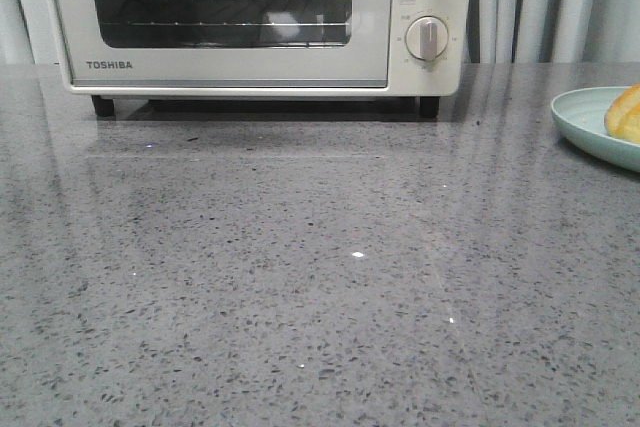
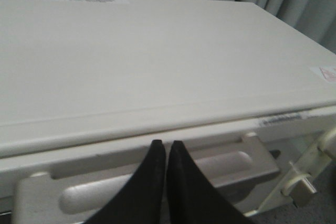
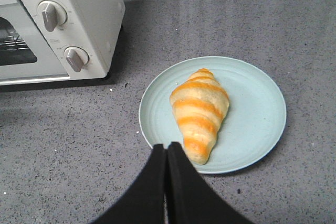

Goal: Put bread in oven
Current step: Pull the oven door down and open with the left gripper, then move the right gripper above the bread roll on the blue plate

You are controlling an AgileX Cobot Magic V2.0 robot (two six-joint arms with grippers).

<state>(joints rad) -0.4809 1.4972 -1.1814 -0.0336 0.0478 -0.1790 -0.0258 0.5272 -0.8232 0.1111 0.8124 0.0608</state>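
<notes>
The cream-white Toshiba oven (image 1: 240,72) stands at the back of the grey counter, its glass door closed; it also shows in the right wrist view (image 3: 79,3). The golden croissant-shaped bread (image 3: 200,112) lies on a pale green plate (image 3: 257,119); the front view shows only its edge (image 1: 625,115) at the far right. My left gripper (image 2: 165,144) is shut and empty, hovering above the oven's top (image 2: 157,61) over the door handle (image 2: 231,169). My right gripper (image 3: 166,146) is shut and empty, above the plate's near rim beside the bread's tapered end.
Round knobs (image 1: 427,38) run down the oven's right side. Grey curtains (image 1: 540,2) hang behind the counter. The speckled grey countertop (image 1: 300,277) stretches in front of the oven. Neither arm shows in the front view.
</notes>
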